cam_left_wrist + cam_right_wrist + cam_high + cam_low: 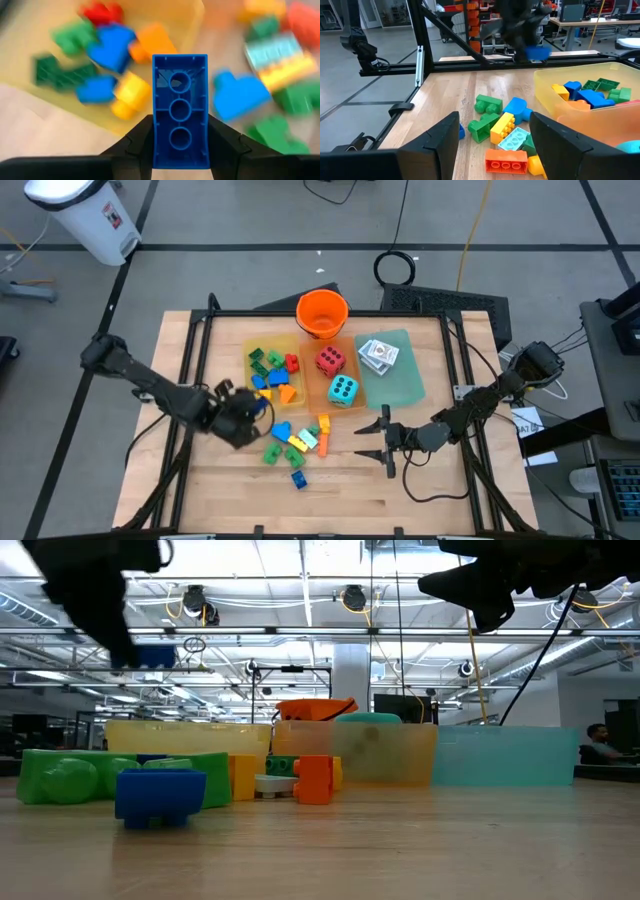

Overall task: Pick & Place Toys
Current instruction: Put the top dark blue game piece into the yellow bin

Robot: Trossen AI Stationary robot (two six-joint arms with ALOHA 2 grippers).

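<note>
Bricks (292, 445) remain loose on the table nearest the arms, beside the spread, empty right gripper (384, 439). Left gripper (180, 150) pinches a blue brick (180, 110) just beside the yellow tray (252, 352), which already holds several bricks. Farther back, dice (336, 375) and card packs (378, 354) occupy their trays, so the task appears partly complete.

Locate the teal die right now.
High view: the teal die sits in the orange tray, right of centre, just in front of the red die.

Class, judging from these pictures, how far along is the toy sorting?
Done: several bricks lie in the yellow tray, both dice in the orange tray, card packs on the green one. In hand: the left hand grips a blue brick. Left: loose bricks on the table; right hand open.
</note>
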